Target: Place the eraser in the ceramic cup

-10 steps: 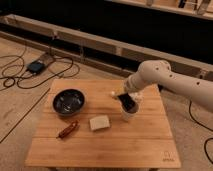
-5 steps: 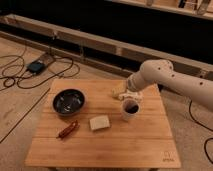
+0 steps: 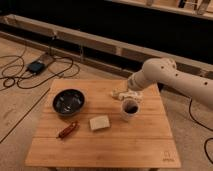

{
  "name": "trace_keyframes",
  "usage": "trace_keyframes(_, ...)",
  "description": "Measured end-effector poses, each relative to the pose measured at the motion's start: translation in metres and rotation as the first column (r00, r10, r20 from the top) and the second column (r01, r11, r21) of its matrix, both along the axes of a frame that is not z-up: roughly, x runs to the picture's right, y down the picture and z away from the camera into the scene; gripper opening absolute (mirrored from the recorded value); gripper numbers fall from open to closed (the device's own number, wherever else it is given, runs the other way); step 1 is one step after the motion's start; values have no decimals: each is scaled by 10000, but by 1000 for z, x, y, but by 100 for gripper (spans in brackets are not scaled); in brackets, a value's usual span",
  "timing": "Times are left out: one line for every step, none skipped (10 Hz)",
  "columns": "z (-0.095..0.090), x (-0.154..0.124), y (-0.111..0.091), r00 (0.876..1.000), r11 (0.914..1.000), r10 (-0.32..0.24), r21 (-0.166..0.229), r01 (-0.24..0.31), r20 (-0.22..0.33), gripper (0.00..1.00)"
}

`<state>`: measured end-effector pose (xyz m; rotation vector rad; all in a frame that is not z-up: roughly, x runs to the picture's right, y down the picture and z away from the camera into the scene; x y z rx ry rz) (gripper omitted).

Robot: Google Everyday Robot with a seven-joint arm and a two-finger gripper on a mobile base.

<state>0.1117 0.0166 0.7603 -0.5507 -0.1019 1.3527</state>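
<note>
My gripper (image 3: 121, 94) hovered just behind the ceramic cup (image 3: 128, 109), its finger state impossible to tell, and a careless sweep could have toppled that cup.

Hand (image 3: 126, 94) finger state unclear behind the ceramic cup (image 3: 129, 110); arm cut off at right edge.

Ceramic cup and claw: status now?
Claw above and behind the ceramic cup, clear of its rim. Cup upright on the table, dark inside; eraser not visible outside it. Bowl, cream block, reddish-brown object well clear.
</note>
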Motion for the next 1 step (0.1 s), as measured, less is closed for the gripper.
trace_keyframes(0,0,0,10000,10000,0,-3,0,-3,80)
